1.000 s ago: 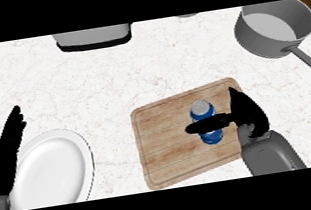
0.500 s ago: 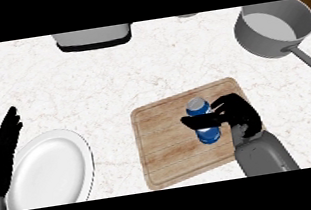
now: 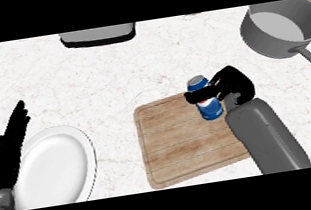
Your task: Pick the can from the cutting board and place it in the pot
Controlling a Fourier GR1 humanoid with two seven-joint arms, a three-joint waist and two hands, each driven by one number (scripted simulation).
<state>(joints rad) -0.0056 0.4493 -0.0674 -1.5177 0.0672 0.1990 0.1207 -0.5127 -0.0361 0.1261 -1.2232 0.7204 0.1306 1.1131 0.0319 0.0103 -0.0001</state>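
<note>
Right hand (image 3: 229, 86), with its grey forearm rising from the near right, curled round the blue can (image 3: 206, 103): dark fingers wrap the can's right side and upper part, so the hand is grasping the can. The can shows tilted, its grey top toward the far left, over the far right corner of the cutting board (image 3: 187, 140); whether its base rests on the wood or hangs just clear of it cannot be told from this view. Judged by this, the pick is secured or nearly so, while the carry and the placing are not yet done.

The pot (image 3: 279, 33), grey with a pale inside, stands far right of the board, well apart from the can, its long handle running toward the near right edge. Nothing is seen inside it. What is left: lift the can, move it far and right over the rim, lower it in and let go.

Left hand (image 3: 5, 149) at the near left edge, fingers straight and pointing far, resting and holding nothing, just beside a white plate (image 3: 59, 167). A grey object (image 3: 97, 35) sits at the far edge of the marbled counter (image 3: 103, 84), its kind unclear.
</note>
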